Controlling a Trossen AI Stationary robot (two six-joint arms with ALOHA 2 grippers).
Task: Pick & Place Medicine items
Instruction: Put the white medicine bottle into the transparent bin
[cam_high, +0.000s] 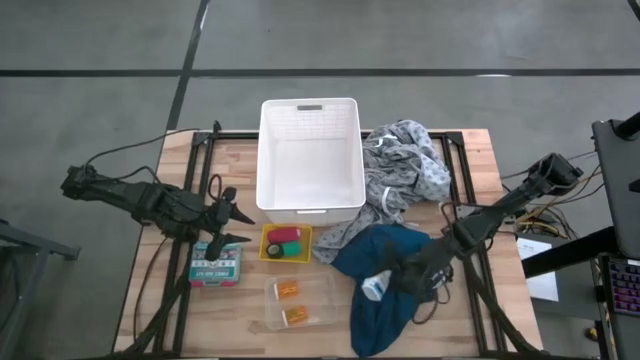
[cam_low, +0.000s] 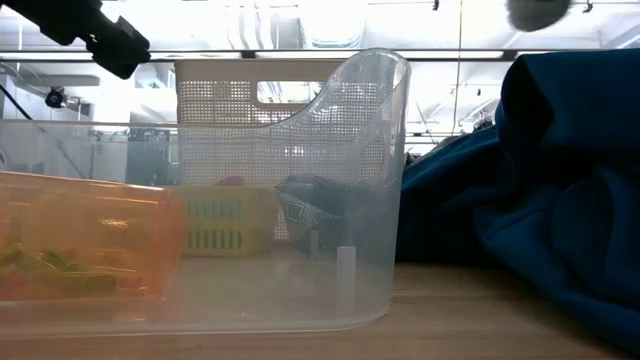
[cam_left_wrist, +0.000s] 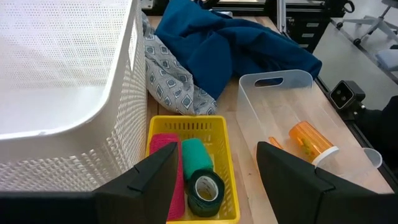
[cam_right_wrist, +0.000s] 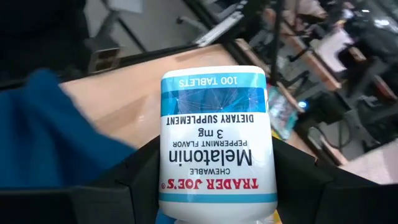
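My right gripper (cam_high: 385, 286) is shut on a white bottle (cam_right_wrist: 214, 143) with a blue-banded label, above the teal-blue cloth (cam_high: 385, 275). My left gripper (cam_left_wrist: 217, 180) stands open to the left of a small yellow basket (cam_left_wrist: 222, 134). In that basket lie a pink-red cylinder (cam_left_wrist: 163, 168), a green roll (cam_left_wrist: 196, 155) and a dark green roll (cam_left_wrist: 205, 193). Two orange pill bottles (cam_high: 288, 290) (cam_high: 295, 316) lie on their sides in a clear bin (cam_high: 325, 300). My right gripper pinches the white bottle's two opposite sides (cam_right_wrist: 166, 162) between its two fingers (cam_right_wrist: 134, 180). The bottle lies along the fingers, its base end (cam_right_wrist: 214, 74) pointing away from the gripper. It is lifted clear, over the cloth and the table's near right part.
A large white basket (cam_high: 310, 150) stands at the table's far middle, with a grey patterned cloth (cam_high: 405, 165) heaped to its right. A teal box (cam_high: 217, 262) lies under the left gripper. The low view looks through the clear bin (cam_low: 380, 150) from the near edge.
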